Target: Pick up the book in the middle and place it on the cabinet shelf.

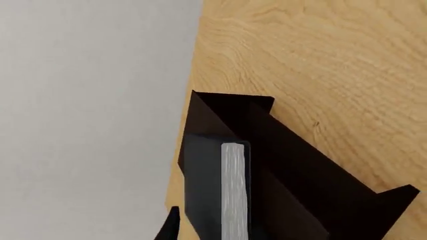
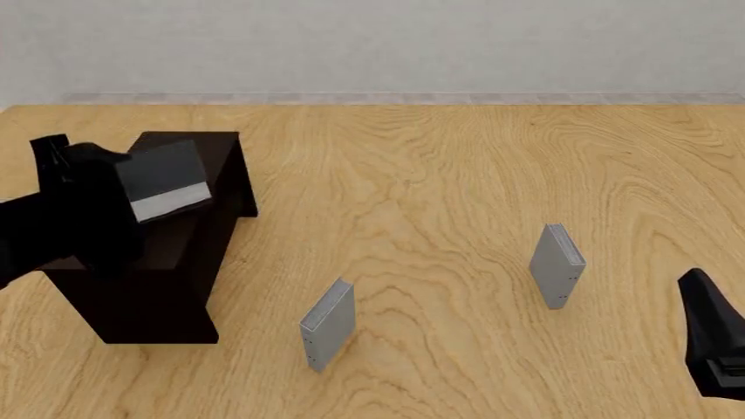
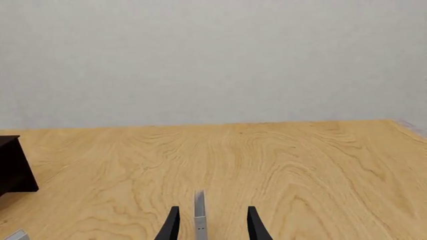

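Left claw (image 2: 117, 188) is clamped on the book (image 2: 163, 179), holding it tilted right over the top of the cabinet shelf (image 2: 163, 288) at the bench's (image 2: 466, 175) left side. Its long axis roughly follows the cabinet's length, so I'd say it just needs lowering. Right claw (image 3: 210, 225) sits open, far off.

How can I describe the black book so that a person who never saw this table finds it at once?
Look at the left part of the wooden table, where the dark brown cabinet stands. Over its top, the left arm holds the book tilted. It is thick, with black covers and white page edges, while the two grey books are thin and stand on the table.
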Robot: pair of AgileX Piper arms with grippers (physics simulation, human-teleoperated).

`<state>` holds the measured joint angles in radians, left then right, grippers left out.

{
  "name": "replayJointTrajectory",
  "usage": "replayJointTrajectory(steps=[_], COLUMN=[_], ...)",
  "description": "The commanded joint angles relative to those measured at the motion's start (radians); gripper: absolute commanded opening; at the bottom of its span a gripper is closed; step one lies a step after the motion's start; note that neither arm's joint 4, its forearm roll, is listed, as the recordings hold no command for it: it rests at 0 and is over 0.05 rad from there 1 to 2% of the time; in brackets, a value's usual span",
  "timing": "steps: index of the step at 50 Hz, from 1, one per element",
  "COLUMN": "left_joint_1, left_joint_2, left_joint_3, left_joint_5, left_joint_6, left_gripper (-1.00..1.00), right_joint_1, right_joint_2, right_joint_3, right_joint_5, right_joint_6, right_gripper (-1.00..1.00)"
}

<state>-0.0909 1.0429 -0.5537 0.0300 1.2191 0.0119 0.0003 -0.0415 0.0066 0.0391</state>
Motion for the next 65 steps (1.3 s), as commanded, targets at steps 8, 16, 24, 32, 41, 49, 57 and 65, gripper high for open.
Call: replayJointTrajectory(steps=[8, 16, 24, 32, 41, 49, 57, 65], left_joint_1=[-0.058, -0.077, -0.134, -0.157, -0.202, -0.22, -0.222, -0.218], left_joint_2=[-0.064, -0.108, -0.176, -0.228, -0.304, -0.344, -0.377, -0.421], left_joint_3=[-0.009, -0.003, 0.008, 0.005, -0.054, -0.142, -0.151, -0.165], left_joint_5=[0.136, 0.182, 0.249, 0.3, 0.414, 0.493, 0.499, 0.459], left_joint_6=[-0.029, -0.029, -0.064, -0.085, -0.166, -0.273, -0.387, -0.578], left_gripper=[1.0, 1.0, 1.0, 1.0, 1.0, 1.0, 1.0, 1.0], right_joint_1=[-0.008, -0.008, -0.011, -0.011, -0.01, -0.011, -0.008, -0.008], right_joint_2=[0.0, 0.0, 0.0, 0.0, 0.0, 0.0, 0.0, 0.0], right_joint_3=[0.001, 0.005, 0.0, 0.0, 0.003, 0.007, 0.008, 0.008], right_joint_5=[0.001, -0.002, 0.001, 0.002, 0.003, -0.001, -0.001, -0.001], right_joint_6=[0.003, 0.004, 0.007, 0.006, 0.008, 0.009, 0.008, 0.007], right_gripper=[1.0, 1.0, 1.0, 1.0, 1.0, 1.0, 1.0, 1.0])
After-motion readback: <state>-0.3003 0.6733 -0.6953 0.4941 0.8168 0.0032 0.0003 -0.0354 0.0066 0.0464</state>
